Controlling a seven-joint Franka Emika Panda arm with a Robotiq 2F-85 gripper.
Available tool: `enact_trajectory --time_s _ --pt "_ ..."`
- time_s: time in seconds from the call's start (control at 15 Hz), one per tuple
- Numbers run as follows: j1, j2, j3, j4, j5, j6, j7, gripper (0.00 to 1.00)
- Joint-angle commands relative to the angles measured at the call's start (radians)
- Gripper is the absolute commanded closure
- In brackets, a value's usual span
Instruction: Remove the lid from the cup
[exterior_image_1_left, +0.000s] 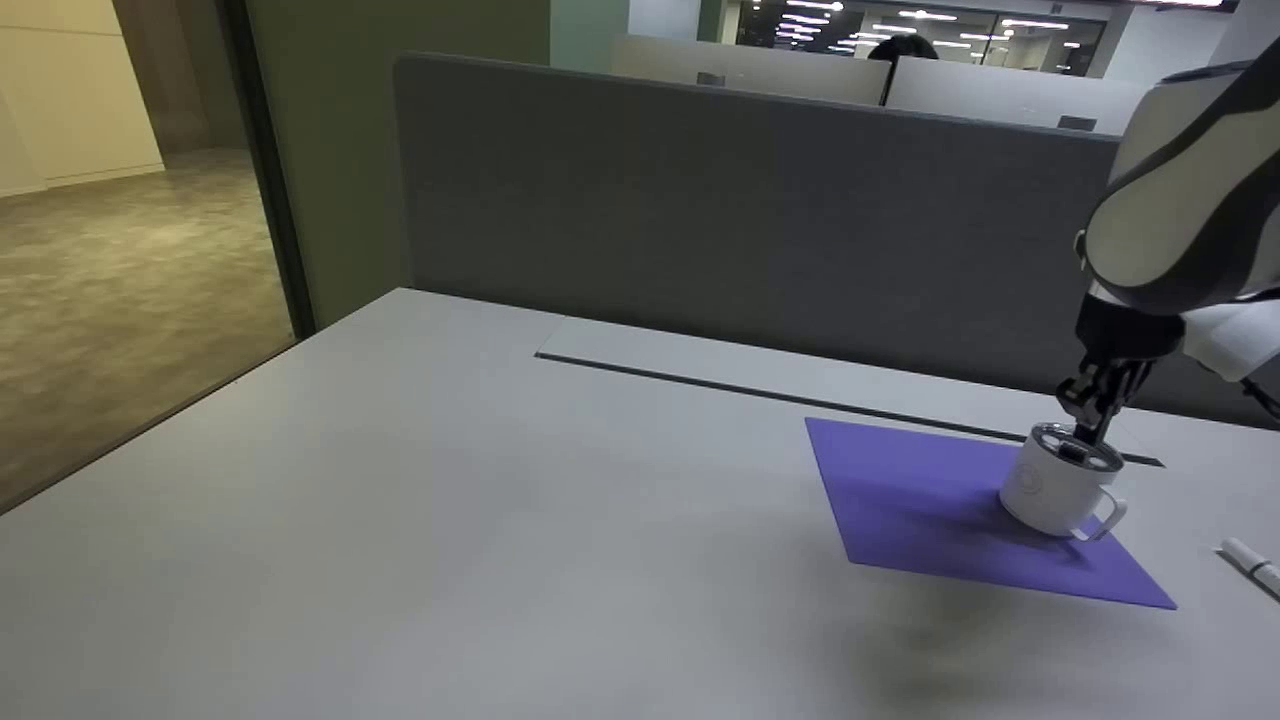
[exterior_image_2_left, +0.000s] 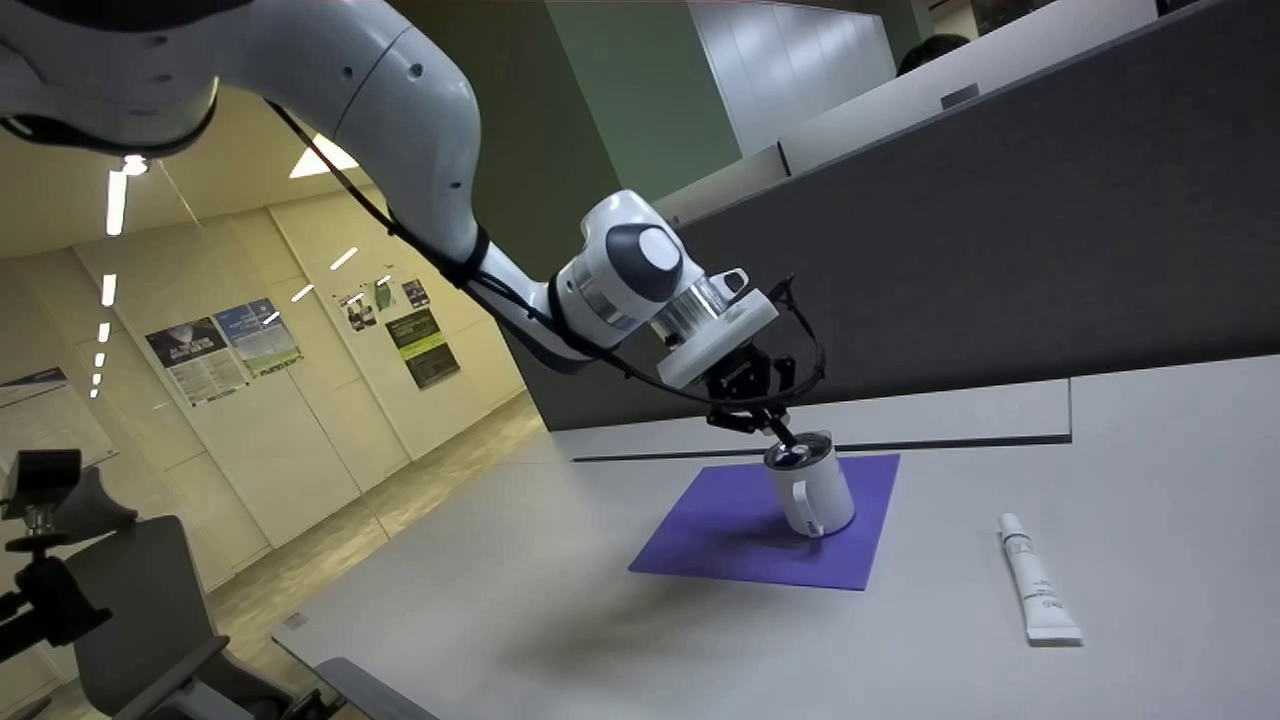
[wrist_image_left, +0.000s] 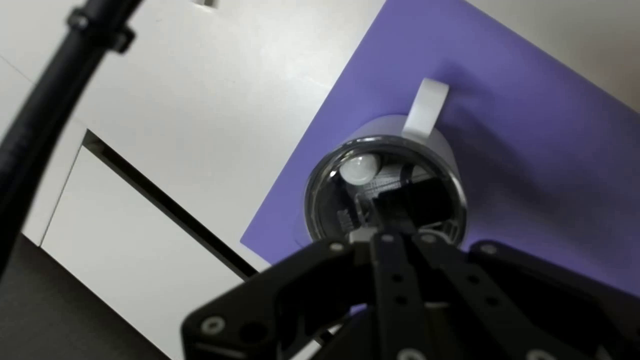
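Observation:
The white cup (exterior_image_1_left: 1048, 490) stands on the purple mat (exterior_image_1_left: 890, 500), with its handle to one side. It also shows in an exterior view (exterior_image_2_left: 815, 495) and in the wrist view (wrist_image_left: 425, 107). The dark, glassy lid (wrist_image_left: 327, 200) sits on the cup's rim; it shows in both exterior views (exterior_image_1_left: 1103, 459) (exterior_image_2_left: 800, 455). My gripper (exterior_image_1_left: 1091, 430) points down with its fingertips at the top of the lid, near the middle. The fingers look shut in the wrist view (wrist_image_left: 395, 215). I cannot tell whether a part of the lid is between the fingertips.
A white tube (exterior_image_2_left: 1038, 580) lies on the table right of the mat. A dark slot (exterior_image_2_left: 950, 441) runs along the table's back. A grey partition (exterior_image_1_left: 750, 220) stands behind the table. A chair (exterior_image_2_left: 150, 600) stands beside the table.

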Motion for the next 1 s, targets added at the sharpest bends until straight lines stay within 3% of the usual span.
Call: enact_trajectory --time_s 0.0,0.47,0.93 --pt "-0.005 0.027 0.003 0.026 0.018 -0.005 -0.006 1.0" --pt "0.015 0.041 -0.011 0.026 0.016 0.017 0.019 1.0" --pt "0.061 0.094 -0.085 0.052 -0.015 0.115 0.051 1.0"
